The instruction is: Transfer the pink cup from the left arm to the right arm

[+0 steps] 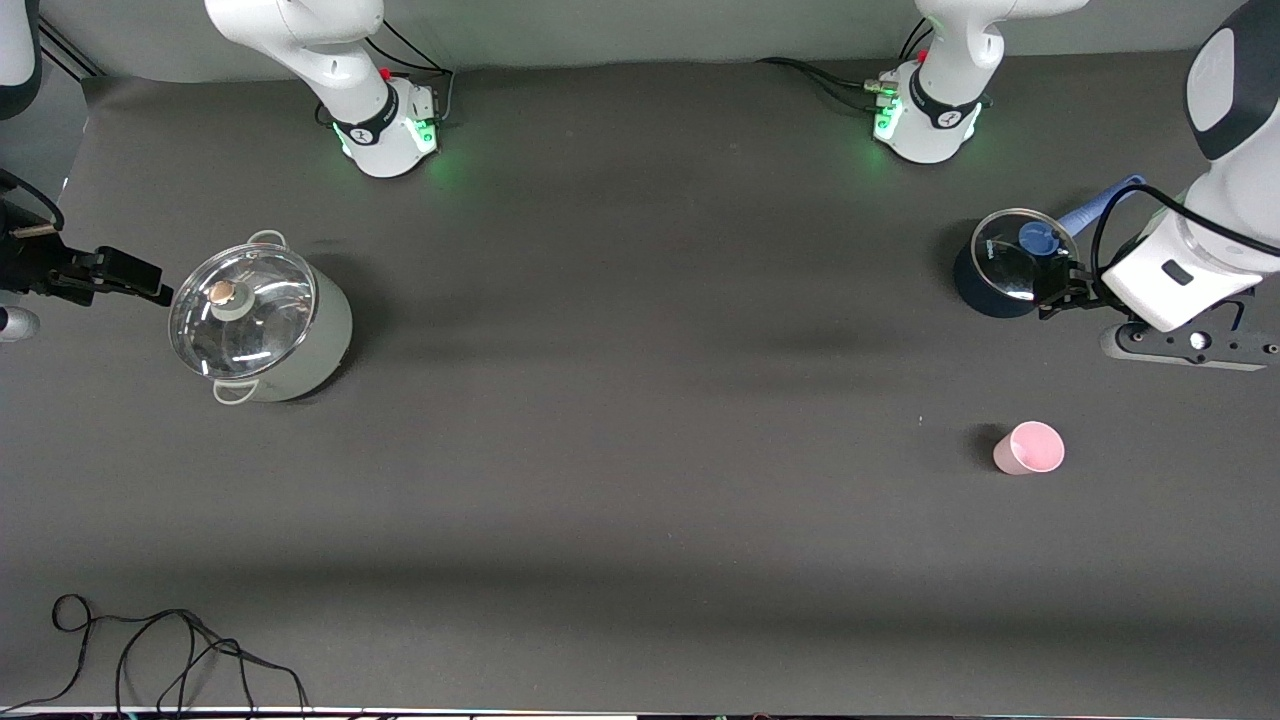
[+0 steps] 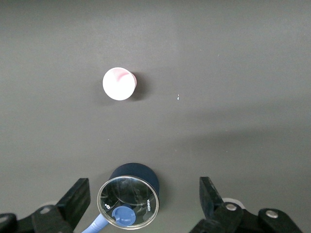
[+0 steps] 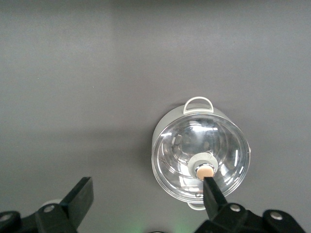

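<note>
Both hands gape empty, the left hand (image 2: 146,204) over the dark pot (image 1: 1003,272), the right hand (image 3: 146,204) by the grey pot (image 1: 262,324), since the pink cup (image 1: 1029,447) stands untouched on the table (image 1: 640,480) nearer the camera.

High front camera, two downward wrist views

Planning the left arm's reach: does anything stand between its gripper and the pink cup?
Nothing visible does. The left gripper, jaws open, hangs over the small dark-blue pot with a glass lid. The small pale-pink plastic cup stands upright, nearer the front camera than that pot, with only bare dark table between them.
</note>
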Motion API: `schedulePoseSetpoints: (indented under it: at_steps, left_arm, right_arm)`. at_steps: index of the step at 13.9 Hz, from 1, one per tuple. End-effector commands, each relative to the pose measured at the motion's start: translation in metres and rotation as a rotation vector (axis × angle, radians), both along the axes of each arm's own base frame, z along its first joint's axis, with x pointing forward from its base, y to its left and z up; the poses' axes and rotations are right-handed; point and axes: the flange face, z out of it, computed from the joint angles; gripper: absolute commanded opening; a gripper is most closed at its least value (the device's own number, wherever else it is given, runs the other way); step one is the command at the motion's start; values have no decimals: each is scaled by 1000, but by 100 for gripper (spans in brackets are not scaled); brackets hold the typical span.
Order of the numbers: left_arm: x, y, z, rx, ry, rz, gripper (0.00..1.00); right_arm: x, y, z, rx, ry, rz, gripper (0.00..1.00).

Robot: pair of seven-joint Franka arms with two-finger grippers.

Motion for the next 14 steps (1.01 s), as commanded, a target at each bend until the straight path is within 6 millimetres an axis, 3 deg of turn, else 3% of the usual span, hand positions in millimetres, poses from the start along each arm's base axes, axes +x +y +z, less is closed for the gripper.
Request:
schedulePoseSetpoints:
  at_steps: [1, 8, 10, 14]
  left_arm:
    - [-2, 1, 2, -3, 6, 0, 100]
    - [-2, 11, 6, 12, 28, -57, 100]
    - [4, 35, 8, 0, 44, -131, 100]
    - [5, 115, 20, -44, 30, -360, 100]
  right_arm:
    - [-5, 1, 9, 20, -9, -8, 100]
    - [-4, 2, 9, 20, -11, -6, 100]
    - [-4, 2, 9, 20, -11, -6, 100]
    - [-4, 2, 9, 20, -11, -6, 100]
